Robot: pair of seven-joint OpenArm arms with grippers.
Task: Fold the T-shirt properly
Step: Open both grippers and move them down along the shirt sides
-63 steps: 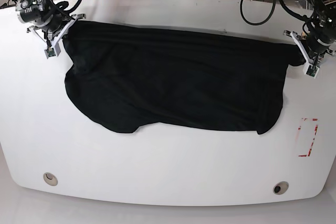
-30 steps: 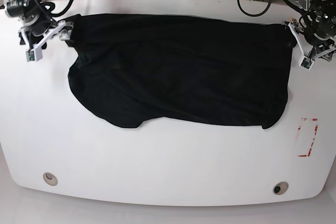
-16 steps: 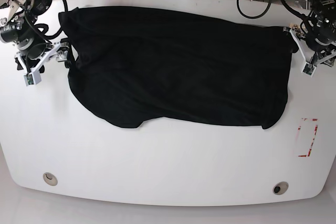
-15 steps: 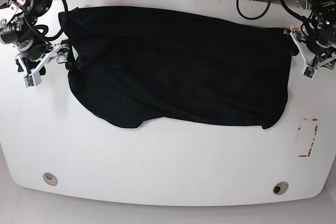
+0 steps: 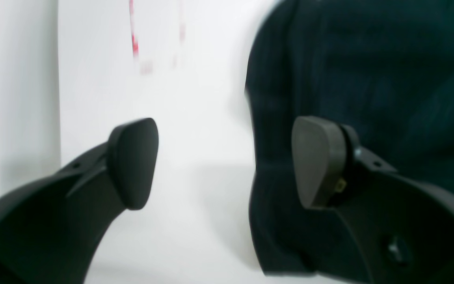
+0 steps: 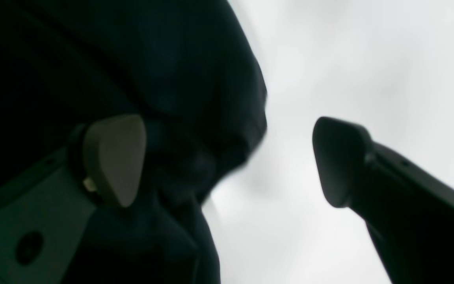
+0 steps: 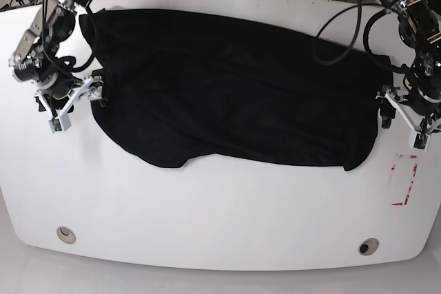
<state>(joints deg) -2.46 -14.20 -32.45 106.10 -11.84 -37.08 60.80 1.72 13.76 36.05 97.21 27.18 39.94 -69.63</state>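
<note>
In the left wrist view, the left gripper (image 5: pixel 223 161) stands with its jaws spread wide and nothing between them: one dark pad (image 5: pixel 132 161) hangs over bare white table (image 5: pixel 195 221), the other over the edge of the black T-shirt (image 5: pixel 369 79), whose hem runs up the middle of the picture. Blurred red marks (image 5: pixel 134 39) show on the table beyond the gripper. In the right wrist view, the right gripper (image 6: pixel 227 161) is likewise wide open and grips nothing; one pad (image 6: pixel 112 157) sits in front of the dark cloth, the other (image 6: pixel 341 157) over the white tabletop, and a rounded bulge of the T-shirt's edge lies between them, nearer the first pad. Whether either pad touches the cloth cannot be told. In the base view, the T-shirt (image 7: pixel 234 87) lies spread flat across the far half of the table (image 7: pixel 207 218), reaching from near its left edge to near its right edge, with its near hem uneven and sagging toward the table's middle. The right gripper (image 7: pixel 76 101) is at the shirt's left side and the left gripper (image 7: pixel 400 115) at its right side, each just beside the cloth's edge. A red outlined rectangle (image 7: pixel 404 180) is marked on the table near its right edge, and two round holes (image 7: pixel 66 233) sit near the front corners.
</note>
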